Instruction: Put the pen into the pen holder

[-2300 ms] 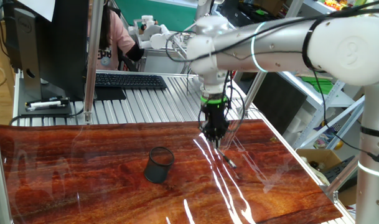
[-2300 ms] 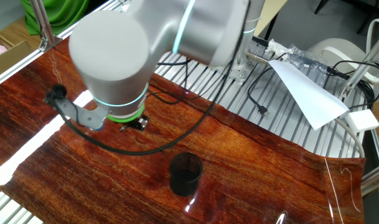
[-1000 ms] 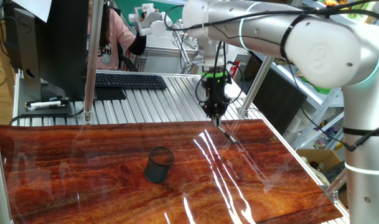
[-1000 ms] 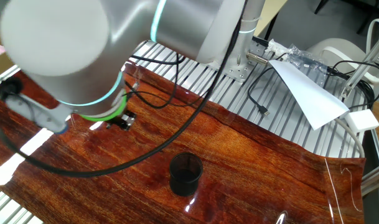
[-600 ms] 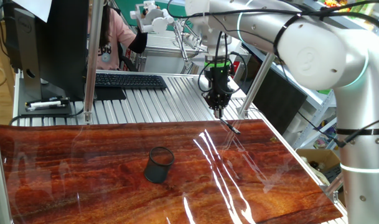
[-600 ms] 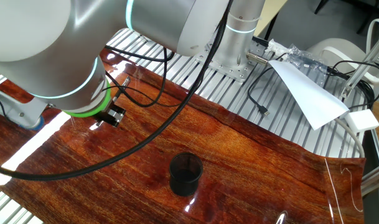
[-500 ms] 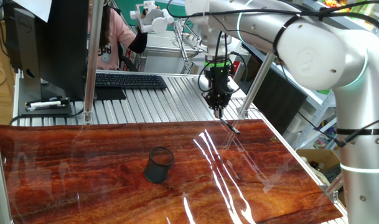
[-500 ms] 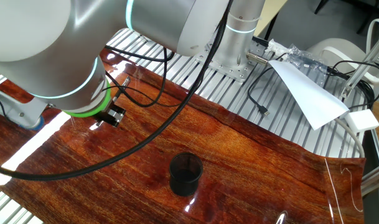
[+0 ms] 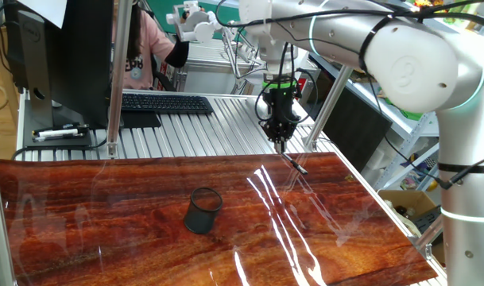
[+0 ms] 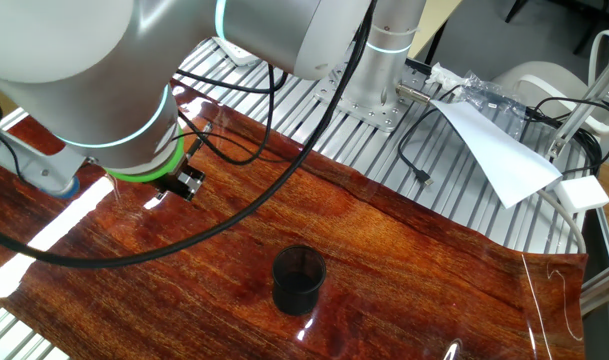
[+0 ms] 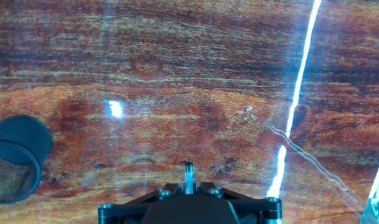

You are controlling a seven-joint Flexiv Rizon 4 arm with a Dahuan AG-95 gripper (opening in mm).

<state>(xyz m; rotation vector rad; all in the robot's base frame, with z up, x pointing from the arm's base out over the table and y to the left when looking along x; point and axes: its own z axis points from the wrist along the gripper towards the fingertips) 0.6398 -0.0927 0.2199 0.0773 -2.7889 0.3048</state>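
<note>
Pen [image 9: 292,162] hangs pinched in your gripper [image 9: 280,144], whose jaws are nearly shut on its upper end; it slants down from the fingertips, clear of the counter [image 9: 106,214]. Your pen holder [image 9: 203,210] stands upright and apart, toward the near left of the gripper in one fixed view, lower left in the hand view. You would need the pen's long axis upright above that rim.

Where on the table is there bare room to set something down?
Most of the wood table is bare: the whole stretch left of the pen holder, and the front right corner. Nothing is crowded; the gripper holds the pen above the middle of the table.
</note>
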